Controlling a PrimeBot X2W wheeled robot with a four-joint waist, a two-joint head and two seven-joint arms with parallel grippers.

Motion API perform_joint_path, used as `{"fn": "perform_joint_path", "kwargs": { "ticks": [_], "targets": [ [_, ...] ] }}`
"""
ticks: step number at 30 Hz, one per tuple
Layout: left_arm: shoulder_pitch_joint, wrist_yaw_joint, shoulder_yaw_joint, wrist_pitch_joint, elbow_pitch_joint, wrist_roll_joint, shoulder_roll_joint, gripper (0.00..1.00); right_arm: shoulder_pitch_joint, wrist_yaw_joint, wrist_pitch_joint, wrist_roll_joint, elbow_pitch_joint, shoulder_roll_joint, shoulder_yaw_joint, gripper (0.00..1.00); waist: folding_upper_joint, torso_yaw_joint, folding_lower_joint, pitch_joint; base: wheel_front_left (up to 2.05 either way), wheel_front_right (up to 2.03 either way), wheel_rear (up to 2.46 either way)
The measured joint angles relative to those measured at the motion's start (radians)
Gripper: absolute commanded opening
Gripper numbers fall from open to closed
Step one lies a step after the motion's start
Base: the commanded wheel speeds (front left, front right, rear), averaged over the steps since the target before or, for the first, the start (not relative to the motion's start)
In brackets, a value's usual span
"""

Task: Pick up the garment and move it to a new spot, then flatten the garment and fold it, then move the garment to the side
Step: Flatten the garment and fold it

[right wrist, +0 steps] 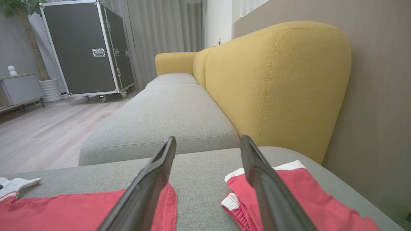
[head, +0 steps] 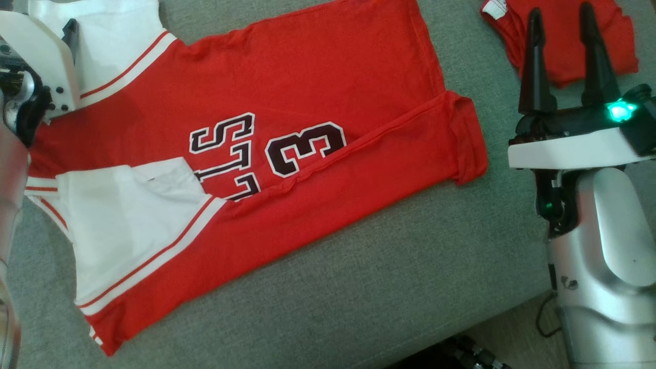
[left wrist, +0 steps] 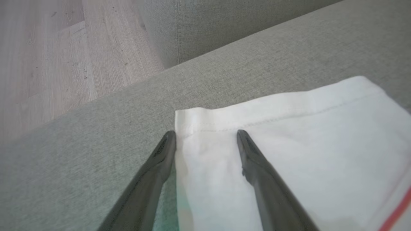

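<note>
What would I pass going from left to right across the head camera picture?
Left arm's white wrist casing → jersey's white sleeve → dark lettering → jersey's red hem → bare grey cushion → right gripper, open. The second red garment overlaps the gripper, so it is left out.

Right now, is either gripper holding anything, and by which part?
Nothing is held. The left gripper is open over the white sleeve of the jersey; the right gripper is open, clear of the jersey.
</note>
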Motion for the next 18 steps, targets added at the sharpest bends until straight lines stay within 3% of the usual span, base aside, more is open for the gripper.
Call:
{"fn": "perform_joint_path", "kwargs": {
  "ticks": [5,6,7,8,13,18],
  "targets": [
    [-0.02,0.0,-0.021,0.016,0.029,-0.035,0.0,1.0,0.0,0.0,-0.004,-0.008,-0.005,0.001,-0.021,1.0,0.0,-0.003,0.0,0.002,0.0,0.0,0.0],
    [-0.026,0.0,-0.025,0.026,0.033,-0.044,0.0,0.72,0.0,0.0,-0.004,-0.009,-0.005,0.002,-0.023,1.0,0.0,-0.003,0.0,0.002,0.0,0.0,0.0],
    [-0.028,0.0,-0.03,0.034,0.033,-0.057,-0.001,0.09,0.0,0.0,-0.004,-0.009,-0.005,0.002,-0.025,1.0,0.0,-0.002,0.0,0.002,0.0,0.0,0.0],
    [-0.028,0.0,-0.034,0.039,0.031,-0.073,-0.005,0.0,0.0,0.0,-0.004,-0.011,-0.005,0.003,-0.028,1.0,0.0,0.0,0.0,0.001,0.0,0.0,0.0],
    [-0.008,0.0,-0.069,-0.007,0.013,-0.127,-0.022,0.0,0.0,0.0,-0.005,-0.035,-0.003,-0.001,-0.042,1.0,0.0,0.018,0.0001,-0.02,0.0,0.0,0.0],
    [0.036,0.0,-0.097,-0.163,-0.025,-0.148,-0.043,0.0,-0.001,0.0,0.002,-0.047,0.067,-0.061,-0.014,1.0,0.0,0.056,0.0,-0.067,0.0,0.0,0.0]
  ]
}}
